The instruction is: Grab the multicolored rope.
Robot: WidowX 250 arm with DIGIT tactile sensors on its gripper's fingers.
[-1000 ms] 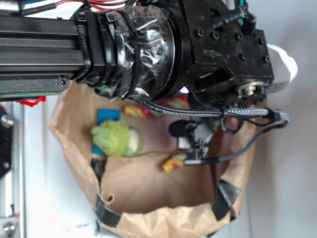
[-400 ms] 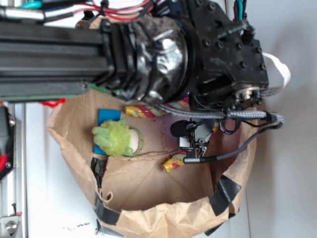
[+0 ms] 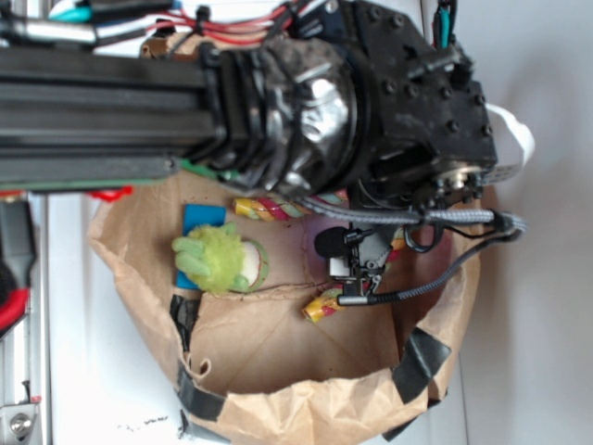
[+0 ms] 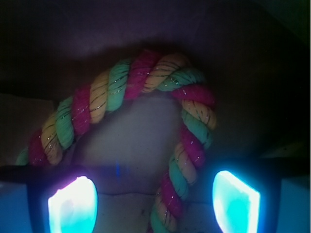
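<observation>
While the gripper stands wide, its glowing pads flank one leg of the multicolored rope, a thick twisted cord arched on the crumpled brown paper bag floor. Near the bag's left wall sits a fuzzy lime-green toy.

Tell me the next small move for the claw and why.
Probably lower a little further, then close. In the wrist view the claw is open, its two lit pads apart, with one leg of the arched rope running down between them, nearer the right pad. Nothing is pinched yet. From the exterior view the claw sits inside the paper bag, away from the green toy.
</observation>
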